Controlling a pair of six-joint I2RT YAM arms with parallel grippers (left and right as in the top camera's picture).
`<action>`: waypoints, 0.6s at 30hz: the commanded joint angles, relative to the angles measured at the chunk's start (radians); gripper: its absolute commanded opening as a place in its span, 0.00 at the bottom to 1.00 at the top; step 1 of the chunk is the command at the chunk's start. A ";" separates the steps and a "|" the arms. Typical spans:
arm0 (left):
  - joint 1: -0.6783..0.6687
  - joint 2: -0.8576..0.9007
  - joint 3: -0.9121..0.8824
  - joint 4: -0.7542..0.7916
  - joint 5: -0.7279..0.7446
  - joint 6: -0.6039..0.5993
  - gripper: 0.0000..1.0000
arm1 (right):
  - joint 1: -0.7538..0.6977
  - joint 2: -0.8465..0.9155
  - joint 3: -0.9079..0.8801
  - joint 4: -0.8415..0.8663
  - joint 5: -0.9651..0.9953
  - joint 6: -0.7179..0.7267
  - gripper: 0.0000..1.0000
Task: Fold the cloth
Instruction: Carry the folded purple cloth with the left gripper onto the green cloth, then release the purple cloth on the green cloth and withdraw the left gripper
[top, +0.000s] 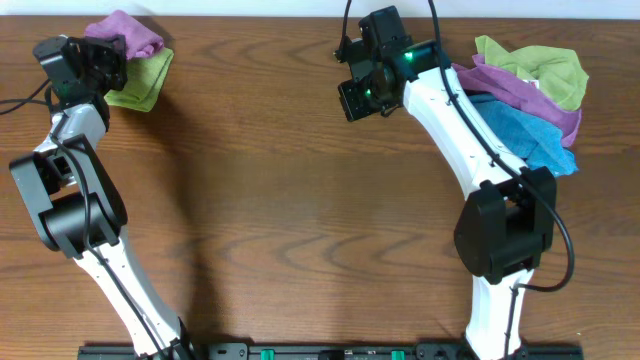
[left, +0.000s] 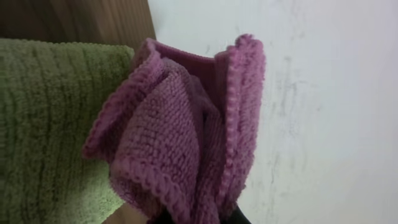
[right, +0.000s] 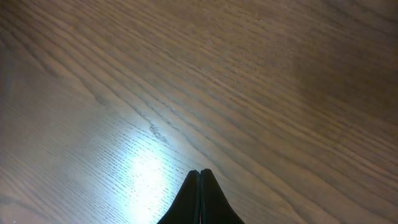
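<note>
The left hand (top: 112, 52) is clamped on the cloth (top: 132, 34), which is gathered in several layers at the far left corner of the tabletop (top: 280, 200), over a lime-green towel (top: 142, 80). I cannot tell whether it rests on that towel or hangs just above it. I judge that the folding is nearly done and the step in hand is laying the cloth down. The next move calls for lowering it flat before releasing, so the layers do not spring apart. The right hand (top: 355, 100) hangs over bare wood, fingers together, holding nothing. The left wrist view shows the stacked hems closely; only the overhead shows a pile of towels (top: 525, 95) at the right.
</note>
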 joint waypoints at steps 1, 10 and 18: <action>-0.002 0.001 0.014 -0.079 -0.020 -0.024 0.06 | -0.008 -0.016 0.013 0.004 0.000 -0.019 0.01; 0.005 0.001 0.014 -0.219 -0.026 -0.080 0.06 | -0.008 -0.016 0.013 0.018 -0.001 -0.019 0.01; 0.033 0.001 0.014 -0.283 0.007 -0.113 0.54 | -0.008 -0.016 0.013 0.020 -0.001 -0.019 0.01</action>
